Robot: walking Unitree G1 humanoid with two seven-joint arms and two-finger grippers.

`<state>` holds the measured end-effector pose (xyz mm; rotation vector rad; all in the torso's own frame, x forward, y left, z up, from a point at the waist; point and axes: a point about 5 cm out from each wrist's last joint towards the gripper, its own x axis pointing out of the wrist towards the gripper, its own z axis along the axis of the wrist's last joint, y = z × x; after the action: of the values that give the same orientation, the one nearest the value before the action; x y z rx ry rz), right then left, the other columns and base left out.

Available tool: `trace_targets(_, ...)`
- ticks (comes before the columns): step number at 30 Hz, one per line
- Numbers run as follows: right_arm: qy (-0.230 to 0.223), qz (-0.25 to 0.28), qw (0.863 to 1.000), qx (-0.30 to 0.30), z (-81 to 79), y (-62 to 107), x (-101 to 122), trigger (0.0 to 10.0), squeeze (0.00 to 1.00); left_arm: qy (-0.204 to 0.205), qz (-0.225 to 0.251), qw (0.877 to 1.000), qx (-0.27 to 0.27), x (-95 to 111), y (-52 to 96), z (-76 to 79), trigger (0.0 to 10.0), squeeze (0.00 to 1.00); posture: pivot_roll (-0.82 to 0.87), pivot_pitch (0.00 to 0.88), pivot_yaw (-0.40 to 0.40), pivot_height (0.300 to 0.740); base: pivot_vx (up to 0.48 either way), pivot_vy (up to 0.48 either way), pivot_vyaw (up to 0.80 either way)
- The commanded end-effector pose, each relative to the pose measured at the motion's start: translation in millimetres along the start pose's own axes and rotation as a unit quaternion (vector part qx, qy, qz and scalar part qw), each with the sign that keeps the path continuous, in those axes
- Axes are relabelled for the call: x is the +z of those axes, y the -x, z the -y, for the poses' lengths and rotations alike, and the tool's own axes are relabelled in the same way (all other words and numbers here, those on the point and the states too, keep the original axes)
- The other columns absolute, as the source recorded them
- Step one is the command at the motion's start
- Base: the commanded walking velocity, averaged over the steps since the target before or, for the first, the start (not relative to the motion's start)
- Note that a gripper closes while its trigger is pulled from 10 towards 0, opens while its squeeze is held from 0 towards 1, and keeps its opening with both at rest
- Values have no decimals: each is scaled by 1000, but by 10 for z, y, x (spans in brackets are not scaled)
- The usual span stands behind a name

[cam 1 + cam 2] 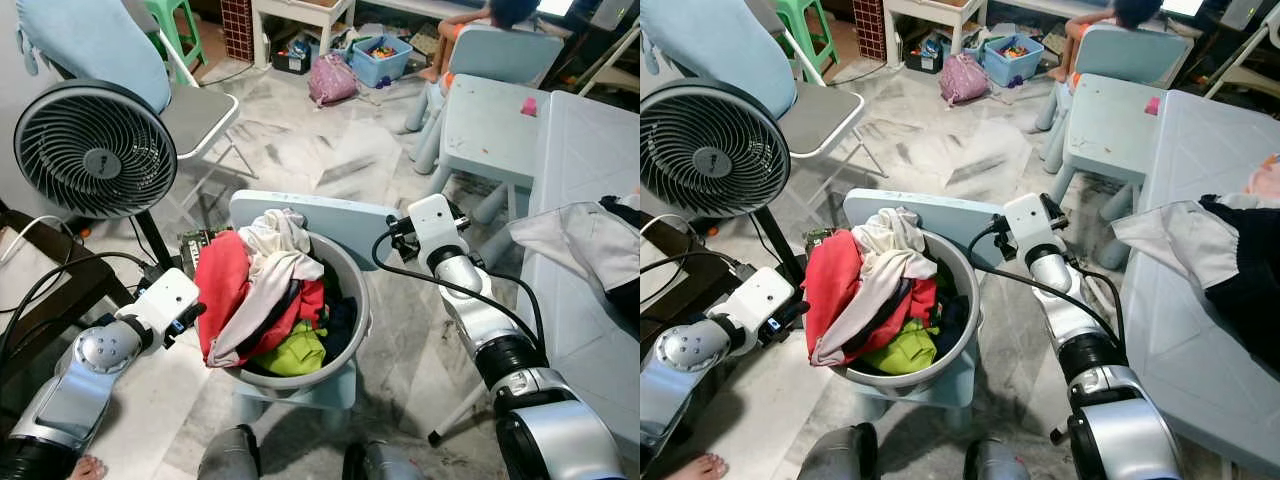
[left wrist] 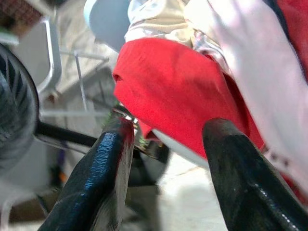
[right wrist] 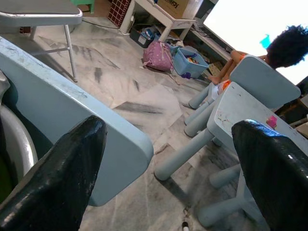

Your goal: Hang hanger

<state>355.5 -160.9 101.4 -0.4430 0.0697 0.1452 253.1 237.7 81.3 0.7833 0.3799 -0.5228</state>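
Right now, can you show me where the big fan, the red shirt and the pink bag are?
big fan (image 1: 95, 150), left eye view, middle of its round grille.
red shirt (image 1: 222, 280), left eye view, its front draped over the basin's edge.
pink bag (image 1: 331, 80), left eye view, its middle.

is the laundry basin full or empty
Full. The grey basin is heaped above its rim with clothes: a red garment drapes over the edge, with white and lime-green pieces piled beside it.

1. The laundry basin (image 1: 352, 272) has a smooth, dull metal wall.
2. The red garment (image 1: 222, 285) in it is soft matt cloth.
3. The left gripper (image 2: 166, 185) has glossy black fingers (image 2: 103, 178).
4. The small table (image 1: 490, 125) is smooth pale-blue plastic.
5. The floor (image 1: 320, 150) is polished marbled stone.
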Motion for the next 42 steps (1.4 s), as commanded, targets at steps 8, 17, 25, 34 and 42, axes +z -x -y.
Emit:
trace_targets(8,6,7,1000,3,37,-12,31,10000,0,-103,3,990,-93,-226,114,33,10000,0,114,116,-70,740,0,0,0)
trace_targets(17,6,8,1000,6,54,-7,36,10000,0,-141,-11,984,-110,-366,-14,4,10000,0,98,117,-75,740,0,0,0)
trace_targets(25,9,11,1000,5,76,37,8,10000,0,-183,58,972,-134,-179,-163,13,10000,0,75,134,-64,740,0,0,0)
trace_targets(34,13,7,1000,6,109,103,-40,10000,0,-100,104,968,-204,-47,-262,183,10000,0,48,157,-58,740,0,0,0)
trace_targets(42,13,7,1000,9,84,102,-23,10000,0,-33,82,968,-233,-96,-253,171,10000,1000,52,160,-58,740,0,0,0)
